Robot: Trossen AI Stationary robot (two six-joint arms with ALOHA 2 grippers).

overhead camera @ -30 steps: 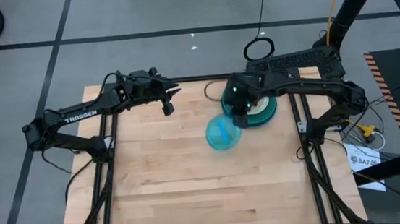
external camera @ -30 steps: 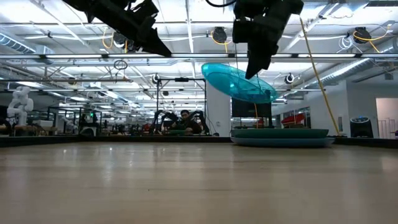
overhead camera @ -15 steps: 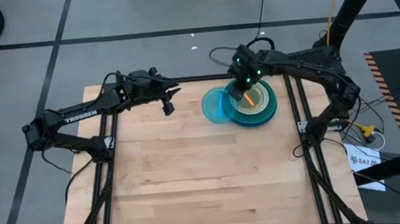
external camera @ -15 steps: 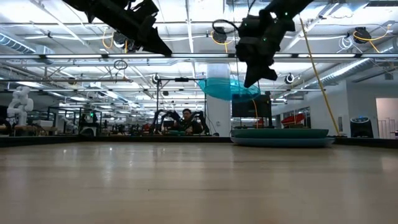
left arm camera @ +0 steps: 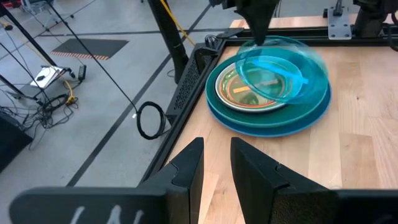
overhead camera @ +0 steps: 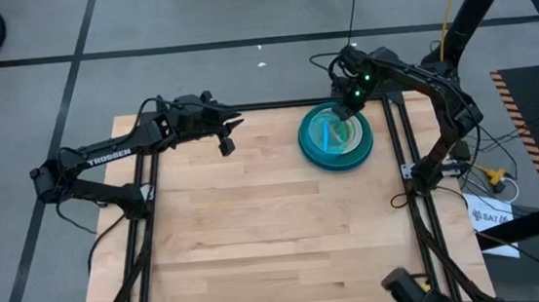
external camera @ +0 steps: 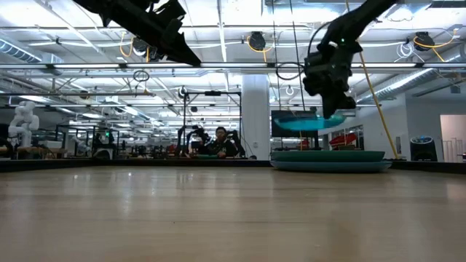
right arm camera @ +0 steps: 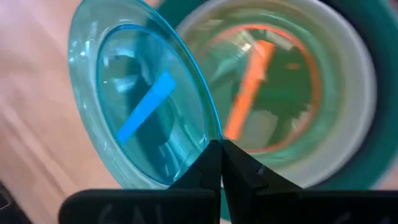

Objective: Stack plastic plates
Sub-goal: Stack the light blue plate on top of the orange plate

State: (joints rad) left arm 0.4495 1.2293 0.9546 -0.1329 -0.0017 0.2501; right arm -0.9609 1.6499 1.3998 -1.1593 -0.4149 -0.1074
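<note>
A stack of plastic plates (overhead camera: 337, 161) rests at the table's far right: a large blue one (left arm camera: 273, 126) at the bottom, then dark teal, white and translucent orange. Just above it hangs a small cyan plate (overhead camera: 328, 136) (external camera: 309, 122) with my right gripper (overhead camera: 344, 117) shut on it. My left gripper (overhead camera: 232, 133) (left arm camera: 216, 165) hovers high over the far left-centre of the table. It is open, holds nothing and points toward the stack. My right gripper pinches the cyan plate's rim (right arm camera: 211, 138) between its two fingers, on the side toward the table's far right corner. The fingers slant down from the far side. The plate hangs nearly level, clear above the stack (external camera: 331, 159).
Bare wood (overhead camera: 257, 230) fills the middle and near part of the table. Black frame rails run along the table's edges, and a black cable loop (left arm camera: 151, 119) lies on the floor past the far edge. A person (external camera: 218, 142) sits far behind.
My right gripper has swung from over the table's middle toward the far right, rolling as it went, and carried the cyan plate over the stack. The plate was steeply tilted and now hangs lower and nearly level.
</note>
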